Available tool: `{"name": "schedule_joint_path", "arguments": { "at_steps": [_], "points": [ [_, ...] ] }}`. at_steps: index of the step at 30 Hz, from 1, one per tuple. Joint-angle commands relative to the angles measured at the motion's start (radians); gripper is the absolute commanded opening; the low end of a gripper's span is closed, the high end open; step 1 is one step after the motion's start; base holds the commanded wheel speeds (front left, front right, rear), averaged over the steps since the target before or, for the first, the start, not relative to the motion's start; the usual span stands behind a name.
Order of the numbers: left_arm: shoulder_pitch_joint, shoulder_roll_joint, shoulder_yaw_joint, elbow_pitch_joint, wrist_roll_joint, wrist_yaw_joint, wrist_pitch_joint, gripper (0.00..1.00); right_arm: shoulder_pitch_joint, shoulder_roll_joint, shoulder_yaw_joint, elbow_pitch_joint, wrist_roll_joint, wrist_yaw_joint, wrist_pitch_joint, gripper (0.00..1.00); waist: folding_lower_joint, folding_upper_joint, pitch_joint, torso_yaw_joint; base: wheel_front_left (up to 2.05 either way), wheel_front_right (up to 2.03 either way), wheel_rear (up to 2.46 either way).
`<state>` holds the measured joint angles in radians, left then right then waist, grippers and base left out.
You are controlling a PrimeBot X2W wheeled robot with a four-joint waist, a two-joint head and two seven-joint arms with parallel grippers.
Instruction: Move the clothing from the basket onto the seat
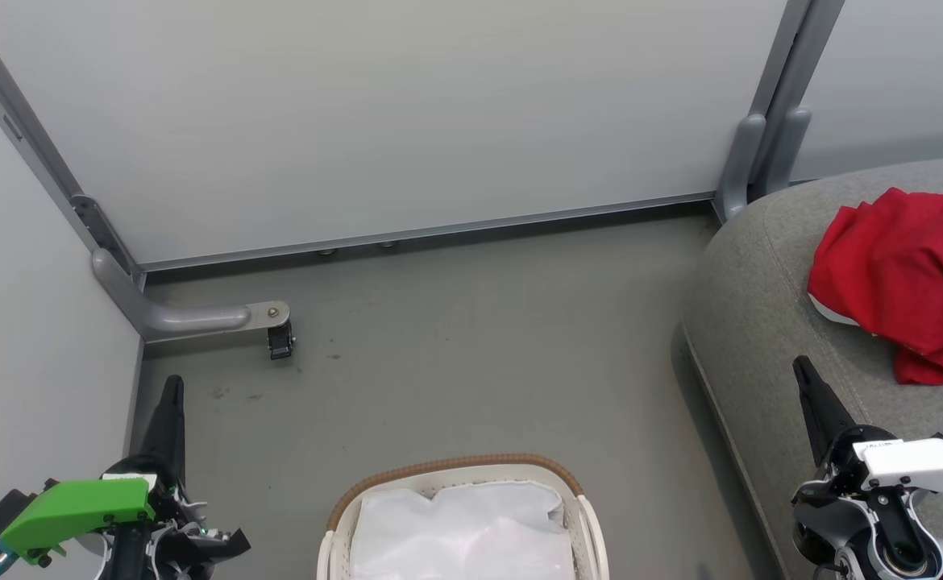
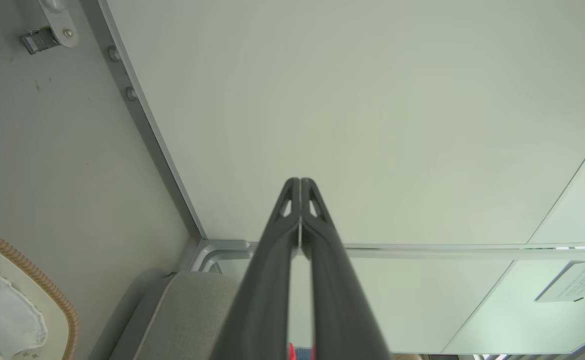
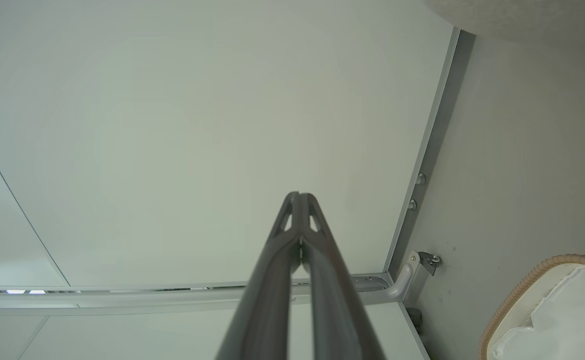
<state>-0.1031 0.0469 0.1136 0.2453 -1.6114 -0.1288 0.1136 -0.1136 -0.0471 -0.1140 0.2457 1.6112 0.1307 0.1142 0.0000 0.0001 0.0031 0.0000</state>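
the red clothing [image 1: 907, 282] lies in a soft crumpled heap on the grey woven seat [image 1: 762, 322] at the far right, with a white panel showing at its left edge. my right gripper [image 1: 802, 366] hangs near it, over the seat's rounded edge, pointing away from me with jaws pressed together. my left gripper [image 1: 173, 383] is well apart at the near left above the floor [image 1: 479, 362], jaws also tip to tip. between them stands the oval white basket [image 1: 455, 466] with its braided brown rim and a white sheet lining [image 1: 463, 524].
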Motion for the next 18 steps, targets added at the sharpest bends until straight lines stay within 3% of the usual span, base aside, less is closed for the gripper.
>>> {"name": "schedule_joint_path", "arguments": {
  "at_steps": [1, 18],
  "points": [
    [-0.011, 0.006, 0.002, -0.001, -0.003, -0.005, 0.004, 0.0, 0.011, -0.006, -0.002, -0.004, 0.003, 0.0, 0.003, 0.0, 0.0, -0.0001, 0.0, 0.0, 0.0, 0.0, 0.0],
    [-0.011, 0.006, 0.002, -0.001, -0.003, -0.005, 0.004, 0.0, 0.011, -0.006, -0.002, -0.004, 0.003, 0.0, 0.003, 0.0, 0.0, -0.0001, 0.0, 0.0, 0.0, 0.0, 0.0]
  ]
}}
